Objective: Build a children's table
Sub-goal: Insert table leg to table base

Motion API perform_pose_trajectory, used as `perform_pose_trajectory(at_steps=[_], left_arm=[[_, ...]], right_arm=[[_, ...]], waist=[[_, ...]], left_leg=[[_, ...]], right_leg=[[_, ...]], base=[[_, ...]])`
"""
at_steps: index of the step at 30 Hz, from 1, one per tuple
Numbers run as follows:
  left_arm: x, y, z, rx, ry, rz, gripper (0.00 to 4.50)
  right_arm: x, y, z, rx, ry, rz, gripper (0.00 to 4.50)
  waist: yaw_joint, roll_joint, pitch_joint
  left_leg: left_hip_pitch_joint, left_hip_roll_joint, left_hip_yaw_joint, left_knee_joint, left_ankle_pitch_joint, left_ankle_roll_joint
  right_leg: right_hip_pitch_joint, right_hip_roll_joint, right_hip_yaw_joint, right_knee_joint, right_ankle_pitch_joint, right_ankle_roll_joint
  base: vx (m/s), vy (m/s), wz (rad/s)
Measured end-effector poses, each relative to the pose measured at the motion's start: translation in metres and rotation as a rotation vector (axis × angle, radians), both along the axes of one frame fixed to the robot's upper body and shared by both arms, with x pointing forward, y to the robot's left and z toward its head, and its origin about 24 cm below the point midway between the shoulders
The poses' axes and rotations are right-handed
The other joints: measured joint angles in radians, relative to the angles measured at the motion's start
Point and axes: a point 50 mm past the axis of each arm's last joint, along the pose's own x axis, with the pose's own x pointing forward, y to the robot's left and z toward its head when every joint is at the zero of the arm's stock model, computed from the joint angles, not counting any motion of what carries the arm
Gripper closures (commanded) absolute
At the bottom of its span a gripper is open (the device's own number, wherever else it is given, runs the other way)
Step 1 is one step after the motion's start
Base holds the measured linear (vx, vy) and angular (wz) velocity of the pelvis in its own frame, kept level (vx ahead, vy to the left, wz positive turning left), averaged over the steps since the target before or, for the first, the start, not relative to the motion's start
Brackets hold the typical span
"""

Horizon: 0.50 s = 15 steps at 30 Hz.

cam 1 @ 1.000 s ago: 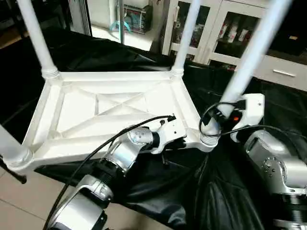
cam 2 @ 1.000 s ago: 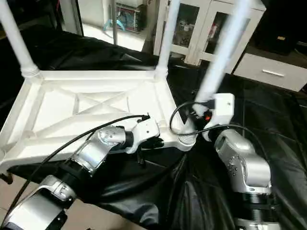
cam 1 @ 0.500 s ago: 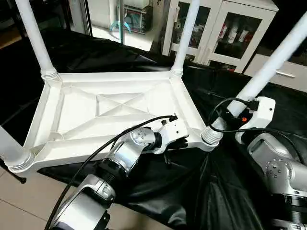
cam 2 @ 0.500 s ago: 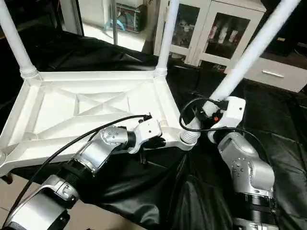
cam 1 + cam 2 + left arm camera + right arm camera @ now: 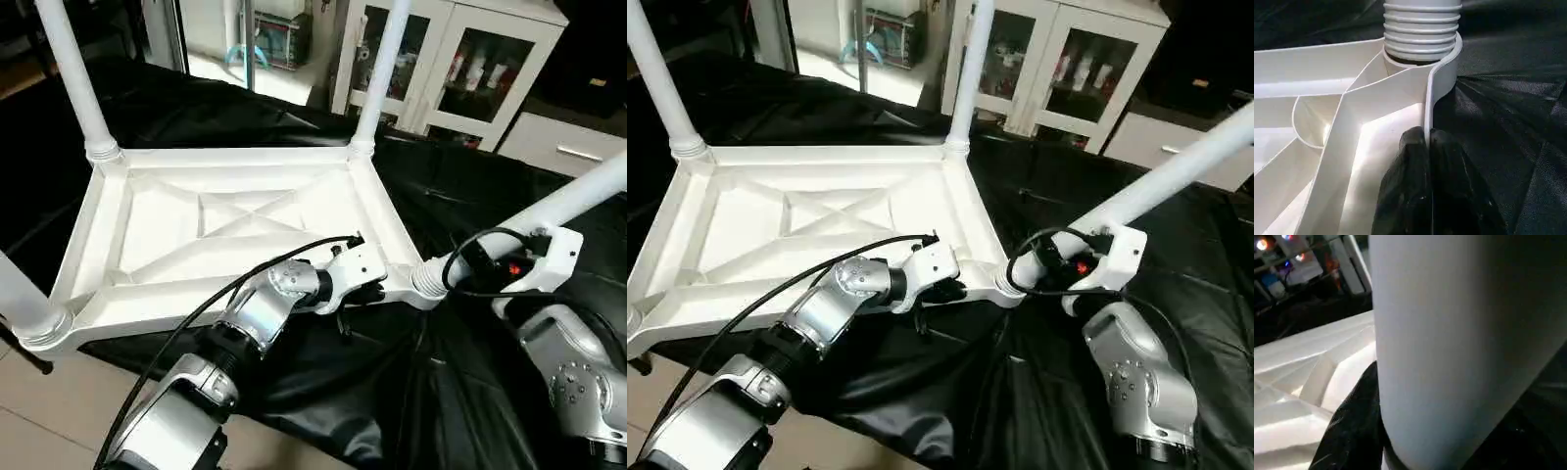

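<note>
The white ribbed plastic tabletop (image 5: 235,235) is lying underside-up on the black crinkled sheet (image 5: 411,392), 3 white tapered tube legs standing in its corner sockets. The 4th leg (image 5: 549,211) is leaning steeply out of the near corner socket (image 5: 428,279) – light, stiff, smooth, best gripped low by its ribs. The right gripper (image 5: 1073,257) is clasping it there; the left gripper (image 5: 1427,147) is pinching the tabletop's rim – jaws together.

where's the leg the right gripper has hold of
In the left eye view the leg slants up and away to the right from the tabletop's near right corner socket, gripped by the right gripper just above its ribbed end.
</note>
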Motion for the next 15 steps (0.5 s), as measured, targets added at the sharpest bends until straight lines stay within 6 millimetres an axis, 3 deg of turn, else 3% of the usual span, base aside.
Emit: perform_pose_trajectory(at_steps=[4, 15], left_arm=[[-0.001, -0.001, -0.001, -0.011, 0.005, -0.006, 4.5], [-0.002, -0.002, -0.001, -0.032, 0.013, -0.023, 4.5]], right_arm=[[0.001, 0.006, 0.011, -0.208, -0.023, 0.136, 2.69], [0.007, 0.007, 0.021, -0.328, 0.021, 0.274, 2.69]], waist=[[0.002, 0.0, -0.003], [0.003, -0.006, -0.003]], left_leg=[[0.001, 0.0, 0.0, -0.002, 0.0, 0.0], [-0.004, 0.001, -0.001, -0.002, 0.0, 0.0]], right_leg=[[0.003, 0.0, 0.0, -0.001, -0.002, 0.003], [0.002, 0.0, -0.001, -0.001, -0.003, 0.005]], base=[[0.0, 0.0, 0.0], [0.0, 0.0, 0.0]])
